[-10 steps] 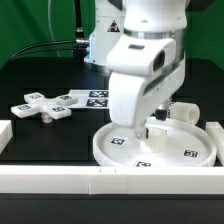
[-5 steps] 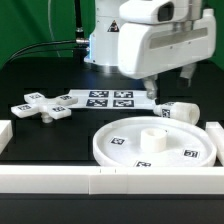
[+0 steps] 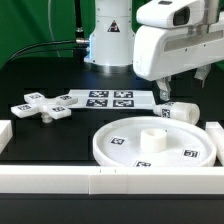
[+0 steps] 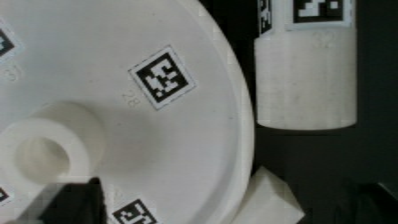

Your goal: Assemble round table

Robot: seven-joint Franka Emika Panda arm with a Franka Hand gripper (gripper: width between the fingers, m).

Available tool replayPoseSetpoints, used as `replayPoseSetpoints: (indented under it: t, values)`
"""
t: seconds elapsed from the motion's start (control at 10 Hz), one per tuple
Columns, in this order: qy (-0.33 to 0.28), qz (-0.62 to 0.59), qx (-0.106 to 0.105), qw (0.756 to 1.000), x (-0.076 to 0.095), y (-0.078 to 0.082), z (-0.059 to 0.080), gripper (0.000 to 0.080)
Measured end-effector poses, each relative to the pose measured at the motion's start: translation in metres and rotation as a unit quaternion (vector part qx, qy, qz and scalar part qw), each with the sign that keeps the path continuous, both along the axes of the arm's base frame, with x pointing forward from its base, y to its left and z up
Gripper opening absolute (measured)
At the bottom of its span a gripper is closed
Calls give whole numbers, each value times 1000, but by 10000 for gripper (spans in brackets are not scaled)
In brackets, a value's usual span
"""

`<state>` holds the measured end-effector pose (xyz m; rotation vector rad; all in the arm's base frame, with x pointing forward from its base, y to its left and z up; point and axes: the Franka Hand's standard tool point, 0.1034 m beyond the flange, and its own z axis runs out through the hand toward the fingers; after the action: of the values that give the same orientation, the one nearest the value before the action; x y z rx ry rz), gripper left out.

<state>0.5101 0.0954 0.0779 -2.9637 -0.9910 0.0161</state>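
The large white rimmed disc point(image 3: 120, 146) lies flat at the front with its central hub point(image 3: 152, 132) pointing up. The short cylindrical leg point(image 3: 182, 111) lies on its side just beyond the disc on the exterior view's right. The cross-shaped foot point(image 3: 40, 106) lies at the exterior view's left. My gripper point(image 3: 181, 88) hangs open and empty above the leg and the disc's far edge, touching nothing. The wrist view shows the disc point(image 4: 143, 110), its hub point(image 4: 50, 152) and the leg point(image 4: 313, 80) below the gripper point(image 4: 217, 212).
The marker board point(image 3: 105, 99) lies behind the disc. A long white rail point(image 3: 100, 181) runs along the front, with rail pieces at the left point(image 3: 4, 133) and right point(image 3: 214, 134). The robot base point(image 3: 110, 40) stands at the back.
My gripper has lifted off the disc's hub and moved up and to the exterior view's right, over the leg. The disc, leg and foot have not moved.
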Motion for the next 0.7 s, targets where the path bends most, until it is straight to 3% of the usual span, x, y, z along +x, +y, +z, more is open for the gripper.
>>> replayPoseSetpoints:
  t: [0.2, 0.3, 0.4, 0.5, 0.7]
  values:
    - [75, -7, -29, 997, -10, 7, 0, 648]
    - [87, -50, -70, 993, -14, 11, 0, 648]
    - [110, -60, -93, 988, -23, 16, -6, 648]
    - [143, -61, -111, 982, -26, 18, -12, 648]
    - [200, -58, -140, 968, -26, 19, -10, 648]
